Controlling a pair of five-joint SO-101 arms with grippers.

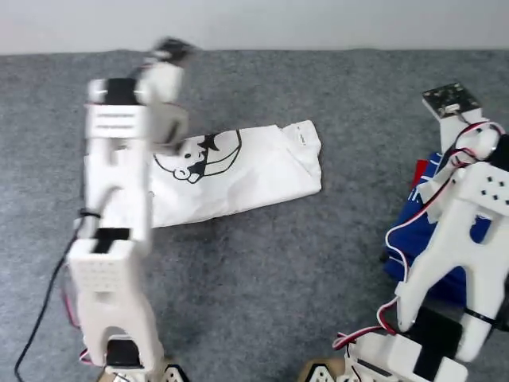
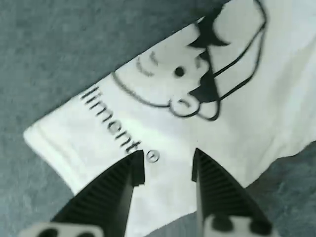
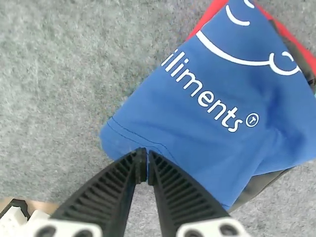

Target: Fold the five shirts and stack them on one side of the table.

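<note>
— What's on the counter (image 1: 262, 270) now? It is grey, like carpet.
— Biggest are the 2 arms. The left arm (image 1: 119, 207) stands over the left part, and the right arm (image 1: 465, 239) is at the right edge.
— And the shirts?
— The white shirt (image 1: 254, 171) lies left of centre, towards the far side. It is partly folded, w/ a black drawing on top. Its left end is under the left arm.
— The others?
— There is a pile at the right edge, well apart from the white shirt. The blue shirt (image 3: 222, 123) is on top, w/ white print. A red shirt (image 3: 201, 22) shows from under it. Sth dark is below that, but what it is I cannot tell.
— The jaws?
— The left arm's jaws are apart w/ a medium gap and nothing between them. They are over the white shirt, near the printed letters. The right arm's jaws are pressed together w/ almost no gap, tips at the hem of the blue shirt. Whether cloth is pinched there, I cannot tell.
</note>
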